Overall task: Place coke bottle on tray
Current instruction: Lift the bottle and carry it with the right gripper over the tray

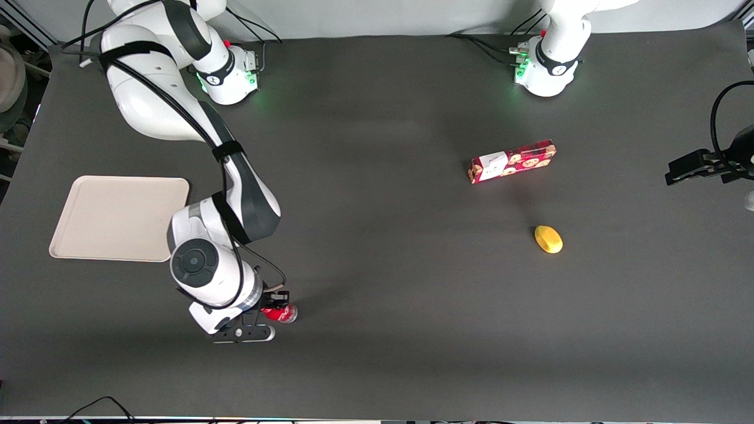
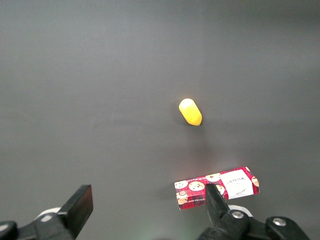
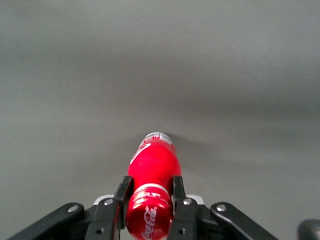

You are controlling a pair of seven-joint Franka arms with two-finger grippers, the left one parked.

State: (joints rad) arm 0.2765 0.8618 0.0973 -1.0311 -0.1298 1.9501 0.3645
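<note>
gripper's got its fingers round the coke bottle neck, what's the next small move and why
Probably a short lift straight up. The right arm's gripper has both fingers pressed against the neck of the small red-capped, red-labelled coke bottle, nearer the front camera than the flat beige rectangular tray. The tray has a raised rim, so the bottle likely needs height before being carried over it.

We see our gripper (image 1: 272, 310) clamping the coke bottle (image 1: 281, 313); only our own arm (image 1: 235, 200) stands between it and the bare tray (image 1: 106, 218).
</note>
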